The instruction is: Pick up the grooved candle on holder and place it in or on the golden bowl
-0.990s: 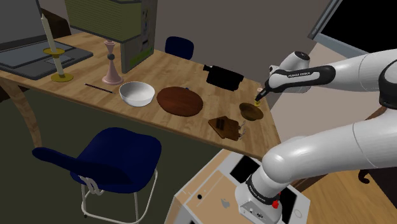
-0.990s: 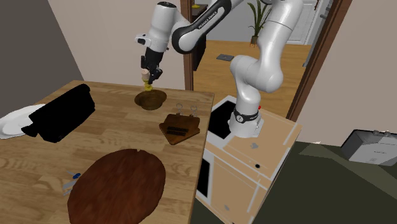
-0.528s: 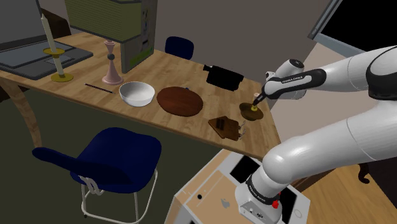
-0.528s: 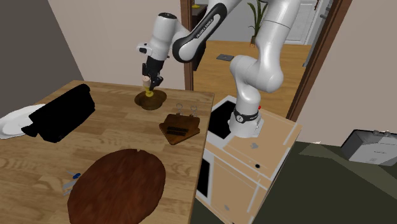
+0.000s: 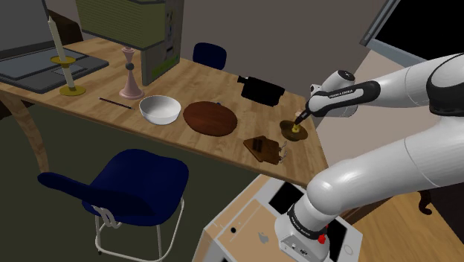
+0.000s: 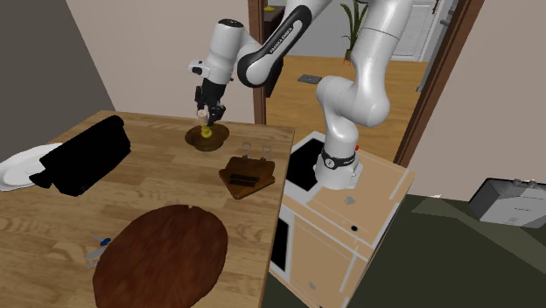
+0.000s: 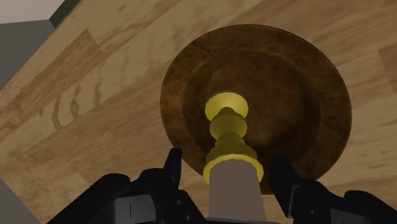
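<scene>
Because the candle on its gold holder [image 7: 230, 146] stands foot-down at the middle of the bronze-brown bowl [image 7: 289, 89], the placing looks all but done. The claw [image 7: 226, 160] reaches down to it at a slant, spread wider than the candle. In the wrist view each black finger [image 7: 173, 162] shows a strip of bowl or counter between itself and the pale wax, so the claw seems to grip nothing; the candle merely stands between the fingers. Keeping the candle upright makes sense: a tall, narrow piece on a small foot would tip if let go at a slant, and the bowl's dished centre helps it settle upright. From the shoulder view the bowl lies near the corner of the counter [image 5: 186, 82] closest to the stand, so the arm reaches it with little stretch. White lettering runs along the dark band of the forearm [image 5: 343, 94], too small to read. What remains, I judge, is a straight lift clear without brushing the candle.
</scene>
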Available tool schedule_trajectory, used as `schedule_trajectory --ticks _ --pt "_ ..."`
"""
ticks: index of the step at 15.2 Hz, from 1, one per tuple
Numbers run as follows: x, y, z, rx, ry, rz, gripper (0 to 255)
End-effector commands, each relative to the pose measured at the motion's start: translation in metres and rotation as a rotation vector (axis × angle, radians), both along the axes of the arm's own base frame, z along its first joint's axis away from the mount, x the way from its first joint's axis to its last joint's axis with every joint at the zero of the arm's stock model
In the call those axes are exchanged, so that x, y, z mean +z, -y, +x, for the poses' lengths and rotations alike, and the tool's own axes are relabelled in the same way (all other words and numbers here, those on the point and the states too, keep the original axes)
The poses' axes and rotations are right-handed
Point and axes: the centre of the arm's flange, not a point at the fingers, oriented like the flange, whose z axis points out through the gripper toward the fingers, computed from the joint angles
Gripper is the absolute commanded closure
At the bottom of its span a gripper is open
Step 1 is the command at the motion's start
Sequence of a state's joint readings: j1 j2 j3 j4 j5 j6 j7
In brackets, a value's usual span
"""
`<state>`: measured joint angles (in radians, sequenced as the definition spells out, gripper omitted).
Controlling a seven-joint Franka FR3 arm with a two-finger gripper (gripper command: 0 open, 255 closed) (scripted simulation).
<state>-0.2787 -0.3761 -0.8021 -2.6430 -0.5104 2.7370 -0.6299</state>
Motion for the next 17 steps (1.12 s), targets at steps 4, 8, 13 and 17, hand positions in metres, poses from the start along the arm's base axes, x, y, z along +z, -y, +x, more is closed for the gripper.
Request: schedule_trajectory --ticks 4,8,13,17 --pt "0.000 0.000 0.000 0.000 0.000 0.000 0" --pt "0.036 -0.012 -0.010 0.000 0.000 0.000 0" --pt "0.046 -0.016 -0.012 0.000 0.000 0.000 0" --pt "0.046 -0.016 -0.012 0.000 0.000 0.000 0"
